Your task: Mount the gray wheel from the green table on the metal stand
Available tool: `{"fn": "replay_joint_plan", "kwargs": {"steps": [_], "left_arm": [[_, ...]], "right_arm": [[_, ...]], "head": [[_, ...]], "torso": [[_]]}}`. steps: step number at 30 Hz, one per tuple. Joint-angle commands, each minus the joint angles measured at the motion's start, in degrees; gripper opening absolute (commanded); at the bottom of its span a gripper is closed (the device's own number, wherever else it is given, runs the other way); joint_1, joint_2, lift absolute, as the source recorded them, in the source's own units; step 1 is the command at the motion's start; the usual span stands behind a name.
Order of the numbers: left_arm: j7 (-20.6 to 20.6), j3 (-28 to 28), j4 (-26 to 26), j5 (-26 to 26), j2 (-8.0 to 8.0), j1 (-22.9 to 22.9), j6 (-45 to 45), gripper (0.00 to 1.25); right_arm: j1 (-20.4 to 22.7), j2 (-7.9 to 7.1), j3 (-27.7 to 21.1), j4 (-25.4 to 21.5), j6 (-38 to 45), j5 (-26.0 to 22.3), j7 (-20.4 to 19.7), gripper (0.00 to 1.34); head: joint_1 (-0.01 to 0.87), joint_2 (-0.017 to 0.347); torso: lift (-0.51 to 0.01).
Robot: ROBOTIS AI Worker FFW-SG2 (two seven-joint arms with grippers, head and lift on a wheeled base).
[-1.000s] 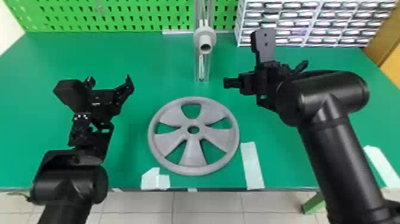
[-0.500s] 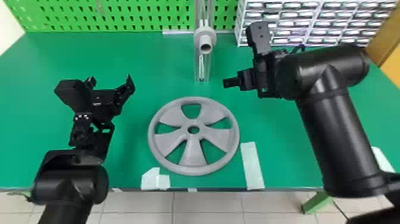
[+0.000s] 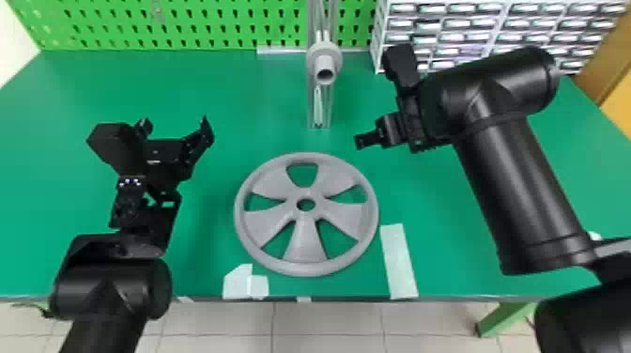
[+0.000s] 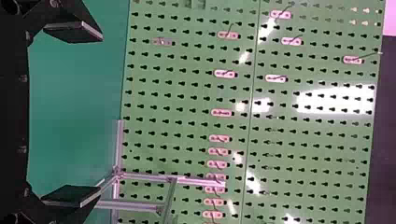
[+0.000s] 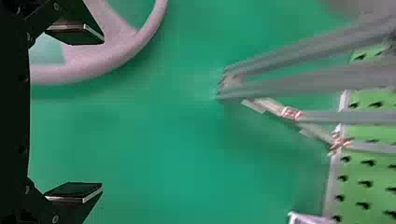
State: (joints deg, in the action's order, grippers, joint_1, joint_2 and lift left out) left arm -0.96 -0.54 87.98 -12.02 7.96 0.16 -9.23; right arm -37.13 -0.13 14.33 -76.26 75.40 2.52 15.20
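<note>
Wheel (image 3: 305,244) flat on desk (image 3: 211,94), in front of stand (image 3: 324,52); L fingers (image 4: 71,195) & R fingers (image 5: 75,191) wide open, empty; approach opp. sides low, close evenly w/o dragging, then lift together.

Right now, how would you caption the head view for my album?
Gray wheel on the green table between left arm and right arm, metal stand behind.

Left arm (image 3: 112,286), right arm (image 3: 521,188) — fingers (image 3: 205,134) spread on both.

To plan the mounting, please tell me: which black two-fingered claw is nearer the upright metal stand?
The right claw: it is just right of the stand; the left claw is much farther left.
</note>
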Motion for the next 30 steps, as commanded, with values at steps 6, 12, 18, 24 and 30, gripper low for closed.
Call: {"fn": "replay_joint_plan", "kwargs": {"steps": [6, 12, 18, 24, 30], "left_arm": [[0.0, -0.8, 0.0, -0.2, 1.01, -0.2, 0.0, 1.12], [0.0, -1.0, 0.0, -0.2, 1.10, -0.3, 0.0, 1.12], [0.0, -1.0, 0.0, 0.1, 1.27, -0.4, 0.0, 1.12], [0.1, -1.3, 0.0, 0.2, 1.36, -0.5, 0.1, 1.12], [0.3, -1.5, 0.0, 0.2, 1.54, -0.8, 0.1, 1.12]], "right_arm": [[-2.2, 0.18, -1.4, 5.7, -0.1, 4.4, 4.0, 1.16], [-2.9, 0.18, -1.8, 6.7, -0.1, 4.3, 4.7, 1.16], [-3.2, 0.18, -1.3, 7.5, -0.1, 3.4, 5.5, 1.16], [-3.0, 0.18, -1.1, 7.8, -0.2, 0.6, 5.6, 1.16], [-3.0, 0.18, 0.5, 8.1, -0.2, -0.5, 5.9, 1.16]], "head": [[0.868, 0.052], [0.868, 0.052], [0.868, 0.052], [0.868, 0.052], [0.868, 0.052]], "torso": [[-0.093], [-0.093], [-0.093], [-0.093], [-0.093]]}}
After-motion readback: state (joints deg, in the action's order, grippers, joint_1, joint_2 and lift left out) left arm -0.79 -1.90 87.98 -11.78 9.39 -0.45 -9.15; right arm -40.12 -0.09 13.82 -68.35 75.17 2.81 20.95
